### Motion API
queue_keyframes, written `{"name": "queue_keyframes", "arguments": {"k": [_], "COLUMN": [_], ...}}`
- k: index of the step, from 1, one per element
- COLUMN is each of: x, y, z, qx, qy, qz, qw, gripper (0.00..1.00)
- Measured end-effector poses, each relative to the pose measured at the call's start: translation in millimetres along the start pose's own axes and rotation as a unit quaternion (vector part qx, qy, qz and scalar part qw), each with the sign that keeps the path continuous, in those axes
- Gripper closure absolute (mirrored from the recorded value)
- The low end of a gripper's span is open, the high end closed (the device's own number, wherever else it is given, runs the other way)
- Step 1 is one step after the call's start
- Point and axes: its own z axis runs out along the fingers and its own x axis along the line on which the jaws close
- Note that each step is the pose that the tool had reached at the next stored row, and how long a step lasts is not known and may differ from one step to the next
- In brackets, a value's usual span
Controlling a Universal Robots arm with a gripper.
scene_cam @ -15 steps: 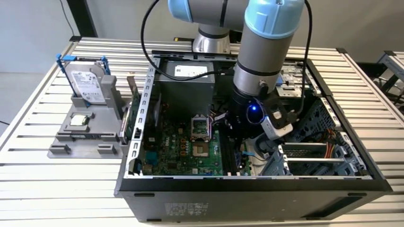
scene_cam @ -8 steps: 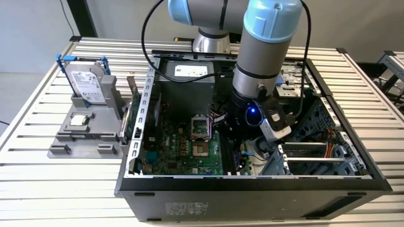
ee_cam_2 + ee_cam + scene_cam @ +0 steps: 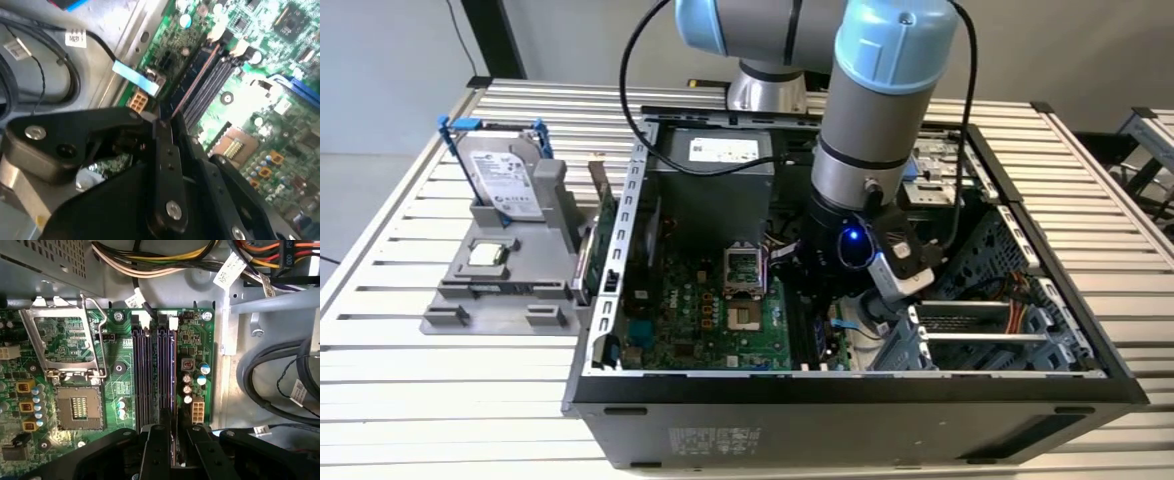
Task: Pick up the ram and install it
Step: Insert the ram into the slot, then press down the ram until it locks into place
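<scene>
Ram (image 3: 165,385) under arm, in slot.

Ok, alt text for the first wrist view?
The end effector hangs just over the dark memory slots of a green motherboard, what looks like the ram standing in one. An open processor socket lies beside them, bundled cables beyond.

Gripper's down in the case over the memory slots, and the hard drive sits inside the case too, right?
Not quite. The gripper is over the memory slots in the case, but the hard drive stands outside it, in the grey holder at the exterior view's left, as the exterior view shows.
</scene>
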Motion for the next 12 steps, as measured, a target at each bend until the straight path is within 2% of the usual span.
{"name": "queue_keyframes", "arguments": {"k": [9, 10, 11, 12], "x": [-0.3, -0.3, -0.3, -0.3], "y": [-4.6, -4.8, -4.6, -4.4], "z": [-38.9, -41.2, -41.7, -41.7], "qx": [0.0, -0.0002, -0.0027, -0.0087], "qy": [0.0008, 0.001, 0.0013, 0.0022], "qz": [0.003, 0.003, 0.003, 0.003], "qw": [1.0, 1.0, 0.99999, 0.99996], "gripper": [0.0, 0.0, 0.0, 0.0]}}
